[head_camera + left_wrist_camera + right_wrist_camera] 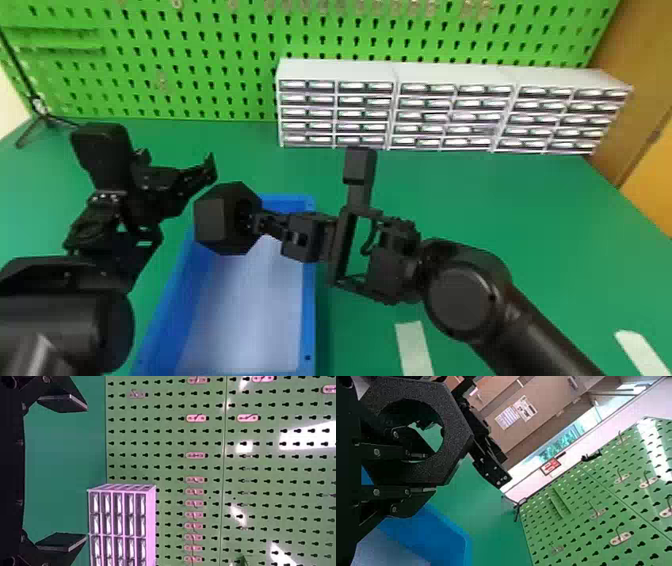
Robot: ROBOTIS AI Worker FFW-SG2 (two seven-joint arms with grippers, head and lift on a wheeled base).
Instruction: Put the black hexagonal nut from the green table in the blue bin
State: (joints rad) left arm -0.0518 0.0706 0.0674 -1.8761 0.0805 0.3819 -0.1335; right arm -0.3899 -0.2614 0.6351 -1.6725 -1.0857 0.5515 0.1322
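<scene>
Head view | right gripper (254,223): nut (216,220) above blue bin's (308,310) far-left corner

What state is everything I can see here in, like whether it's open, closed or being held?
Black hexagonal nut: gripped, not released into the bin.
Right gripper: closed on the nut's wall.
Left gripper: open, empty.
Blue bin: open-topped.
Small drawers: apparently shut.

You have the black hexagonal nut (214,219) in the right end effector (254,222), above the far end of the blue bin (309,330). The left end effector (176,159), fingers apart, is near the nut. Beyond both end effectors, you see drawer cabinets (450,74) on the green table (510,205), backed by a green pegboard (200,52).
</scene>
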